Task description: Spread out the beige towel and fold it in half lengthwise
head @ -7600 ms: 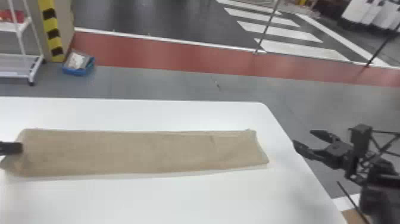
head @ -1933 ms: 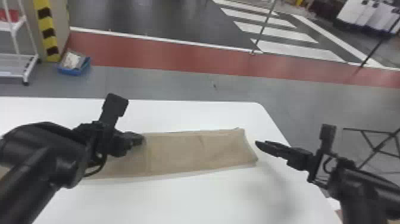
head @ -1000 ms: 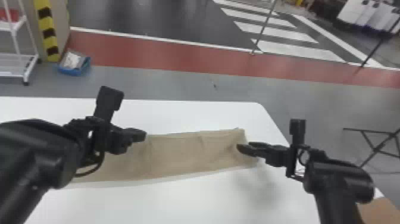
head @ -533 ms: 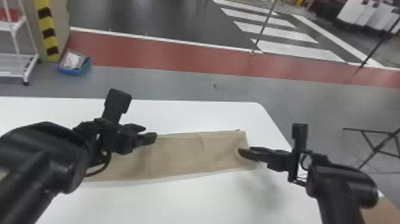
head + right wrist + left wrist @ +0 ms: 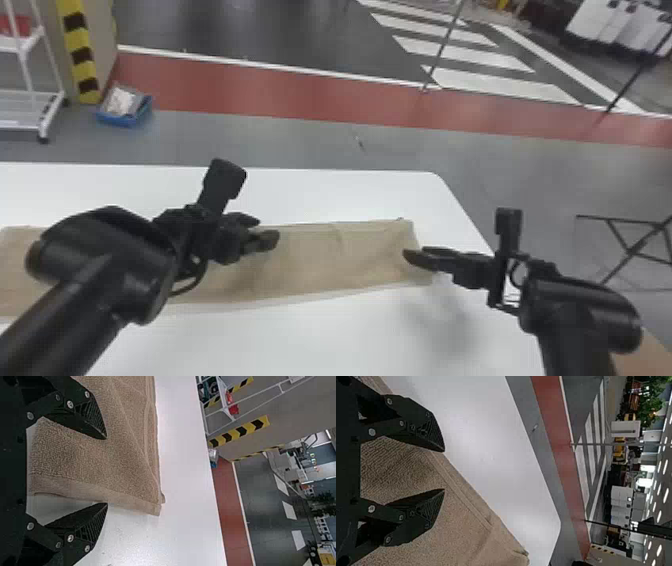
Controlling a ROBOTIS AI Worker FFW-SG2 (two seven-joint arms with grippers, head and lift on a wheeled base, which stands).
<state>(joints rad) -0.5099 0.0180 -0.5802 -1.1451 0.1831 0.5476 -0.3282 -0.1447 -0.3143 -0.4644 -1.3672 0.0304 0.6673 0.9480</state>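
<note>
Lies flat on the white table (image 5: 310, 345), as a long strip of beige towel (image 5: 320, 255). Looks light, soft and limp, rough enough not to slip, apt to sag or wrinkle. Best pinched through every layer at the hemmed short end (image 5: 130, 499) with the right gripper (image 5: 106, 471), and along the long edge (image 5: 466, 490) with the left gripper (image 5: 443, 470), both spread open and empty. Partly hidden behind the left arm (image 5: 100, 280), cut off at the head view's left; hard to count layers or judge contact.
</note>
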